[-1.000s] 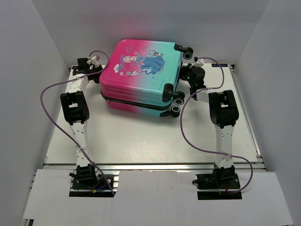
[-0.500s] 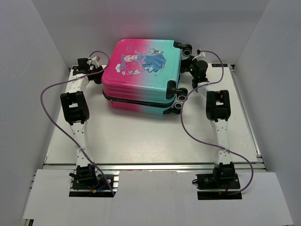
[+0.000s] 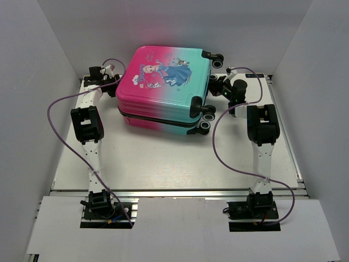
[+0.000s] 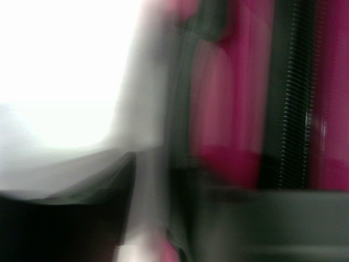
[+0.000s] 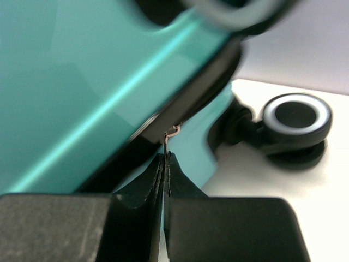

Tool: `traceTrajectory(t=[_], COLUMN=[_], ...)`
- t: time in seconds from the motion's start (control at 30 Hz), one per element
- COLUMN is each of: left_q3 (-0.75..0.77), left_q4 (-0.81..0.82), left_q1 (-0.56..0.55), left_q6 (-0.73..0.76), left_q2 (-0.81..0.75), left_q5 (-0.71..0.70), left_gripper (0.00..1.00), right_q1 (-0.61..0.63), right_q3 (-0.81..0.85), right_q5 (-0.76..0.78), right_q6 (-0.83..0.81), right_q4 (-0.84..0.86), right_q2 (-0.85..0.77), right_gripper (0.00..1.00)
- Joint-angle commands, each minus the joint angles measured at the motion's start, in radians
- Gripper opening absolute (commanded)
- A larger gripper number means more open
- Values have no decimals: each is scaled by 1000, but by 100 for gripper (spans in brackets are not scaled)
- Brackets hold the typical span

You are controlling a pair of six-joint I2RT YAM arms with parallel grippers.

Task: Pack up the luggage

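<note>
Closed luggage (image 3: 163, 87) lying print-up at far middle of table (image 3: 163, 158), between both arms. Right gripper (image 5: 164, 164) pinched tight on zipper pull (image 5: 171, 132) at teal end. Left gripper (image 3: 113, 82) beside pink end; blurred, half open, any finger movement unreadable.

White table (image 3: 163, 158), plain white walls (image 3: 32, 82)

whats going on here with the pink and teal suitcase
Two robot arms flank the luggage, which lies flat on the table with its shell closed or nearly so. The right gripper is shut on a small metal zipper pull at the teal, wheeled end. The left gripper is at the pink end, about half open; whether its fingers are moving can't be read.
</note>
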Motion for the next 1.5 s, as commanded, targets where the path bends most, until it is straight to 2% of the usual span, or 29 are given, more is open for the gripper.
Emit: traceTrajectory(t=[0.0, 0.03, 0.17, 0.3, 0.33, 0.4, 0.43, 0.47, 0.53, 0.63, 0.67, 0.73, 0.8, 0.87, 1.03, 1.1, 1.3, 1.4, 1.47], left_q3=[9, 4, -48, -163, -231, -226, -201, -210, -273, -400, -483, -570, -676, -707, -669, -637, -559, -455, -416], left_q4=[82, 98, 179, 233, 254, 193, 126, 77, 84, 78, 91, 154, 200, 224, 185, 159, 21, -107, -149], left_q1=[-19, -19, -19, -19, -19, -10, -10, -10, -22, -22, -22, -33, -33, -33, -33, -33, -19, -31, -31], left_q6=[14, -17, -207, -261, -298, -326, -327, -324, -332, -396, -407, -405, -381, -353, -289, -251, -229, -185, -169], left_q2=[88, 77, -18, -200, -214, -221, -218, -227, -274, -373, -412, -487, -596, -674, -745, -767, -814, -779, -784], left_q5=[-143, -152, -211, -205, -187, -201, -292, -311, -348, -489, -582, -670, -667, -685, -655, -562, -463, -526, -486], left_gripper=[61, 98, 98, 98, 98, 98, 98, 98, 98, 98, 98, 98, 98, 98, 98, 98, 98, 98, 98], right_q1=[61, 65, 108, 146, 163, 183, 208, 215, 234, 240, 242, 243, 243, 255, 275, 278, 289, 295, 298], right_q3=[-192, -311, -474, -570, -590, -650, -674, -732, -788, -860, -871, -892, -902, -923, -978, -992, -1003, -1014, -1018], right_q5=[-75, -72, -55, -55, -44, -26, -23, -10, 11, 40, 43, 60, 56, 46, 37, 40, 72, 77, 80], right_q6=[-115, -121, -176, -213, -227, -250, -258, -259, -258, -252, -250, -250, -250, -255, -273, -285, -302, -290, -282], right_q4=[201, 215, 195, 172, 154, 129, 116, 117, 122, 123, 117, 108, 103, 106, 86, 79, 54, 63, 65], right_q2=[-249, -294, -437, -550, -575, -636, -661, -679, -739, -796, -805, -826, -842, -866, -928, -952, -971, -960, -952], right_gripper=[0, 0, 0, 0, 0, 0, 0, 0, 0, 0, 0, 0, 0, 0, 0, 0, 0, 0, 0])
